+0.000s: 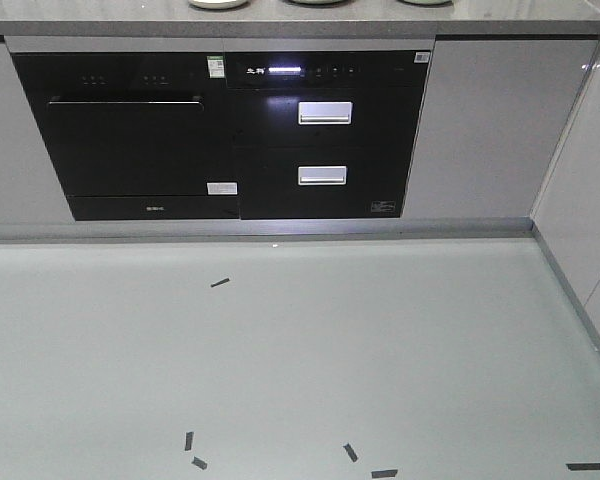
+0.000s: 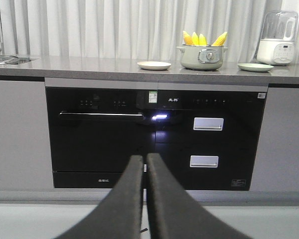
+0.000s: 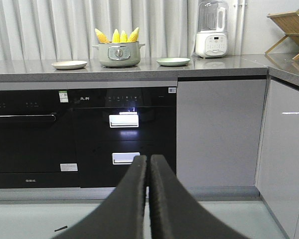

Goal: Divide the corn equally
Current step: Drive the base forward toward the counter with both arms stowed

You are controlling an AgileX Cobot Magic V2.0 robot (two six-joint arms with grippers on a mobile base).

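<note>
Several yellow corn cobs (image 2: 204,39) stand upright in a pale green pot (image 2: 202,58) on the grey counter. The right wrist view shows the same corn (image 3: 117,36) in the pot (image 3: 119,54). A cream plate (image 2: 154,65) lies left of the pot and a green plate (image 2: 255,67) right of it. My left gripper (image 2: 145,159) is shut and holds nothing, low in front of the black appliances, far from the counter. My right gripper (image 3: 149,160) is likewise shut and holds nothing.
Black built-in appliances (image 1: 220,135) with two silver drawer handles fill the cabinet front. A white blender (image 3: 211,30) and a wooden rack (image 3: 290,27) stand at the counter's right, a sink (image 2: 5,59) at its left. Tape marks (image 1: 220,282) dot the pale floor. A side cabinet (image 1: 590,200) runs along the right.
</note>
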